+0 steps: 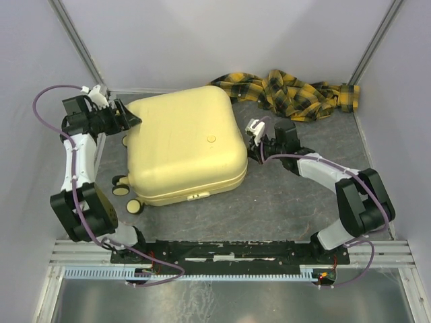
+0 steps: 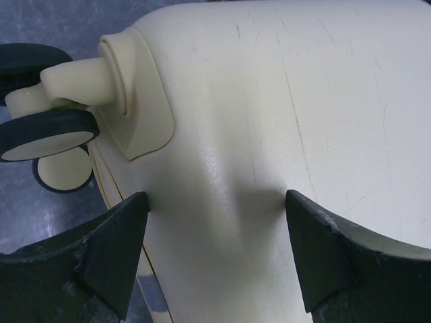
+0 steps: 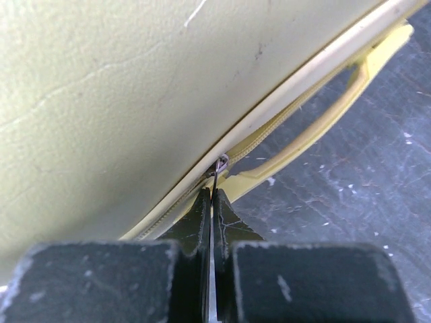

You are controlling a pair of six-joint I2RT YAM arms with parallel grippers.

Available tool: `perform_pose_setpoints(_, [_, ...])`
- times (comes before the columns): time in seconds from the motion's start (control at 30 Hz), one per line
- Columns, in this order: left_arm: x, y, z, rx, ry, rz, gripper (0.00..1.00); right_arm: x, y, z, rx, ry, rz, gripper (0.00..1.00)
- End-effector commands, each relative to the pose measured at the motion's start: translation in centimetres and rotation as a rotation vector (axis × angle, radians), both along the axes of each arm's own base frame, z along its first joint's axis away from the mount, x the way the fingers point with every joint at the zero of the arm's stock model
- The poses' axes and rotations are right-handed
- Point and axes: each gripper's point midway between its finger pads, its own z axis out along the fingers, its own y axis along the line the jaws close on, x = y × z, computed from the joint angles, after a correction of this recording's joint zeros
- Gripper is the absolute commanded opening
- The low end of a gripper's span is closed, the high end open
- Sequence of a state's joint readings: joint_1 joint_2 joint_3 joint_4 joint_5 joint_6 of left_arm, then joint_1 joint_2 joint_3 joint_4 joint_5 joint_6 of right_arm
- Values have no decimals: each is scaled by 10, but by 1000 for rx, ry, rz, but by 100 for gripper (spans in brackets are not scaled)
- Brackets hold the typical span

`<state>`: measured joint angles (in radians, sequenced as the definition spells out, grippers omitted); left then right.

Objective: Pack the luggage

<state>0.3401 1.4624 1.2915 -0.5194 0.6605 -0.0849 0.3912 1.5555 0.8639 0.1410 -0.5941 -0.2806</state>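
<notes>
On the table [image 1: 289, 202], the top view shows you the suitcase [image 1: 185, 145] lying closed. The left wrist view shows the left gripper [image 2: 215, 196] spread apart over its shell by a wheel [image 2: 47, 134]; the right wrist view shows the right gripper [image 3: 211, 195] pinching the zipper pull [image 3: 220, 162].

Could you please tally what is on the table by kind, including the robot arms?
Suitcase: 1
Plaid cloth: 1
Robot arms: 2, left arm and right arm
Total: 4
</notes>
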Motion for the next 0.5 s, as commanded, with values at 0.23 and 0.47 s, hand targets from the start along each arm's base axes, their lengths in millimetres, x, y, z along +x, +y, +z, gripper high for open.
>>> perform_pose_setpoints(0.23, [-22,-141,-45,-48,78,-668,79,-74,42,50,119,-76,159,2])
perform_pose_setpoints(0.47, [-70,-159,-42,1,102,-930,75,-106,28,40,87,-69,74,2])
